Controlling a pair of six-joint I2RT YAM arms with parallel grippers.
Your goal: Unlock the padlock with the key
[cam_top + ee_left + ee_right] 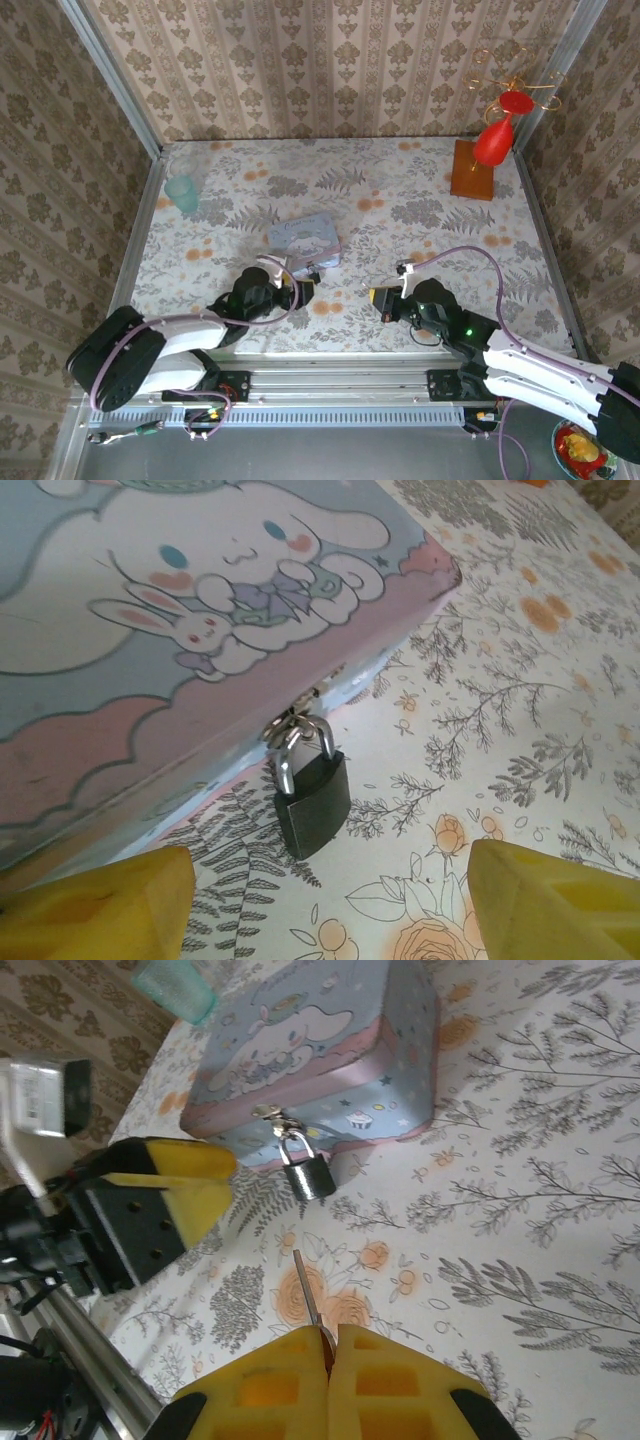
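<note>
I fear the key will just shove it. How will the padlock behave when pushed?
The padlock hangs loosely by its shackle from the clasp of the tin, so it will probably swing or pivot away. Its body looks like smooth dark metal, likely stiff and slippery to the key. The open left gripper may need to steady it.

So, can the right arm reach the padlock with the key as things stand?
Probably yes: bare tablecloth lies between the key in the right pincer and the padlock; the left pincer sits open beside it, not across.

Pastel tin (pixel 304 241), teal cup (pixel 183 192), red ornament (pixel 497 135) on wooden stand (pixel 470 172).
</note>
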